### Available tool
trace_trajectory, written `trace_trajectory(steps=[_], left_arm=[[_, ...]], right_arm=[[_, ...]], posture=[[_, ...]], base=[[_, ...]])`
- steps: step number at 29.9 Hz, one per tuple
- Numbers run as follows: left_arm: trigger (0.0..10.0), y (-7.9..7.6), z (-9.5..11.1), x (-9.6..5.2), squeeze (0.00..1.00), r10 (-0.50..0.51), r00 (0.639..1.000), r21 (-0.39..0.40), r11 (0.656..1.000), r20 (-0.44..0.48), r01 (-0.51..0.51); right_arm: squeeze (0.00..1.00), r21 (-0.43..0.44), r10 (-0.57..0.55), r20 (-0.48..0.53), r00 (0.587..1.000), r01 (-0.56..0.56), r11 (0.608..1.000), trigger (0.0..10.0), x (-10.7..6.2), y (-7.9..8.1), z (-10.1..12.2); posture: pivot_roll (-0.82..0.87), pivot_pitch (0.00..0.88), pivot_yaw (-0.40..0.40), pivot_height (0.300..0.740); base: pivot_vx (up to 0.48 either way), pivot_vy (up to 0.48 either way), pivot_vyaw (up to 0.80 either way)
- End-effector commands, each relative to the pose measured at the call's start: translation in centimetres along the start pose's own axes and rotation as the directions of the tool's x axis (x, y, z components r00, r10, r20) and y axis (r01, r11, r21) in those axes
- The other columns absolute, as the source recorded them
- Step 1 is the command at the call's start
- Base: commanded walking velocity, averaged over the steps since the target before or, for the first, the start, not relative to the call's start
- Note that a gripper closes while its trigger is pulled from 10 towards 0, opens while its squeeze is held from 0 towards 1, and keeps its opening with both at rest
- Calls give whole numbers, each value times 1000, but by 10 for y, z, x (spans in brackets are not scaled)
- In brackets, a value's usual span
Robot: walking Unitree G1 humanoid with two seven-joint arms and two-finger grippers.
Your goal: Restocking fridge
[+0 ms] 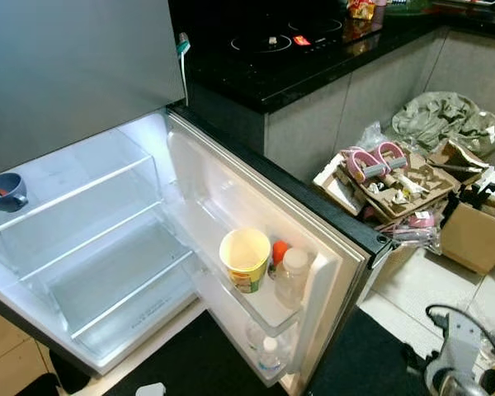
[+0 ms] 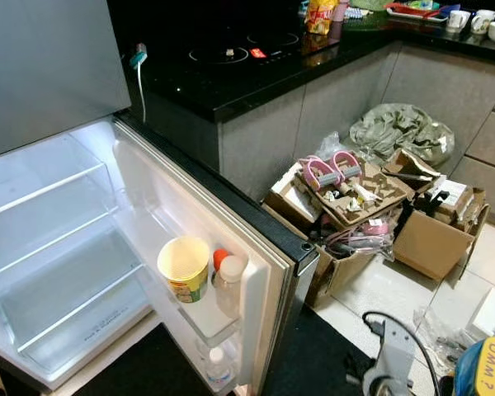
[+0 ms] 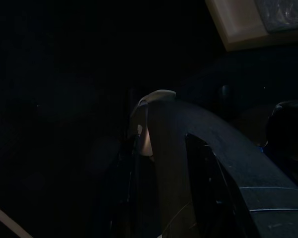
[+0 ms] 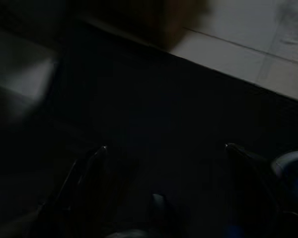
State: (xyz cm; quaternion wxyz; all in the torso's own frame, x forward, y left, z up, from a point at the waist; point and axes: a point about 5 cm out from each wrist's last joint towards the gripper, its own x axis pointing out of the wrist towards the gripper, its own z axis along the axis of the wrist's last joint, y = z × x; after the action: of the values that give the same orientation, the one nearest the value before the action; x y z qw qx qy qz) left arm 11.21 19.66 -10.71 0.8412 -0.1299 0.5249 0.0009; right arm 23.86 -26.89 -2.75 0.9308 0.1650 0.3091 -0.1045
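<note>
Open fridge (image 1: pixel 74 247) ahead and below, lit white inside, glass shelves (image 1: pixel 82 194) bare but for a small blue cup (image 1: pixel 6 191) sitting at the robot's left on the upper shelf. Door (image 1: pixel 313 247) swung wide toward the robot's right, its upper rack holding a yellow tub (image 1: pixel 246 258) with a printed label, just beside it an orange-capped bottle (image 1: pixel 278 252) and a clear white-lidded jar (image 1: pixel 292 276) (the two touching or nearly so, hard to tell which). Lower in the door, a clear water bottle (image 1: pixel 269 355) standing upright in the bottom rack. Behind the door, a black countertop (image 1: pixel 330 62) with an induction hob (image 1: pixel 272 41) and a toothbrush-like thing (image 1: pixel 182 45) at its near corner. Beyond the door on the tiled floor (image 2: pixel 379 289), a heap of cardboard boxes (image 2: pixel 429 243), a pair of pink slippers (image 2: pixel 330 171) on top of the clutter, and a crumpled grey-green cloth (image 2: pixel 400 130) against the cabinets. Right gripper (image 4: pixel 164 163) low over a dark mat beside the pale tiles, fingers (image 4: pixel 84 173) spread wide with nothing between them. Left gripper (image 3: pixel 159 148) hanging in deep shade, both black fingers (image 3: pixel 213 168) just made out, a gap between them.
</note>
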Motion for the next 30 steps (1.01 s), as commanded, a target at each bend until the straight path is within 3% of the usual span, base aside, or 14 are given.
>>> trace_trajectory(steps=[1,4,6,10,12,13,15,16,18,20,25,28,29,30], left_arm=[[10000,1,-11,-2,0,0,999,9,1000,-43,0],[10000,1,-12,-2,0,-4,998,49,999,-57,7],[10000,1,-12,-2,0,-4,998,53,999,-58,7],[10000,0,-13,-2,0,-10,998,61,998,-62,13],[10000,0,-13,-2,0,-14,998,73,997,-68,19],[10000,0,-13,-2,0,-14,998,73,997,-68,19],[10000,-1,-13,-2,0,-16,997,78,997,-70,22],[10000,-1,-13,-2,0,-16,997,78,997,-70,22],[10000,-1,-13,-1,0,-18,997,80,996,-71,24],[10000,-2,-13,-1,0,-20,997,85,996,-72,27],[10000,-3,-13,-1,0,-24,997,90,995,-75,30],[10000,-3,-14,-1,0,-26,997,97,995,-79,34],[10000,-4,-14,-1,0,-27,996,98,995,-79,34],[10000,-4,-14,-1,0,-27,996,98,995,-79,34]], right_arm=[[0,25,71,13,997,-71,997,10000,3,10,3],[0,-32,350,3,937,-350,936,10000,10,51,14],[0,-39,399,-3,917,-398,916,10000,10,58,15],[0,-126,554,-96,827,-562,817,10000,9,82,7],[0,-183,620,-187,762,-647,740,10000,6,96,-5],[0,-183,620,-187,762,-647,740,10000,6,96,-5],[0,-177,713,-265,650,-759,626,10000,1,114,-17],[0,-177,713,-265,650,-759,626,10000,1,114,-17],[0,-125,822,-302,483,-875,468,10000,-8,136,-25],[0,-83,882,-294,368,-929,360,10000,-13,151,-26],[0,-98,873,-246,422,-906,411,10000,-10,153,-20],[0,-147,708,-204,676,-736,661,10000,2,119,-17],[0,-156,649,-199,734,-678,719,10000,4,106,-18],[0,-156,649,-199,734,-678,719,10000,4,106,-18]], posture=[[-36,50,0,740],[-35,50,-1,740],[-35,50,-1,740],[-36,42,-2,740],[-36,42,-2,740],[-36,42,-2,740],[-36,42,-2,740],[-36,42,-2,740],[-38,34,-7,740],[-36,27,-9,740],[-35,23,-9,740],[-35,20,-9,740],[-35,20,-9,740],[-35,20,-9,740]], base=[[0,0,0],[0,0,0],[0,0,0],[0,0,0],[0,0,0],[0,0,0],[0,0,0],[0,0,0],[0,0,0],[0,0,0],[0,0,0],[0,0,0],[0,0,0],[0,0,0]])
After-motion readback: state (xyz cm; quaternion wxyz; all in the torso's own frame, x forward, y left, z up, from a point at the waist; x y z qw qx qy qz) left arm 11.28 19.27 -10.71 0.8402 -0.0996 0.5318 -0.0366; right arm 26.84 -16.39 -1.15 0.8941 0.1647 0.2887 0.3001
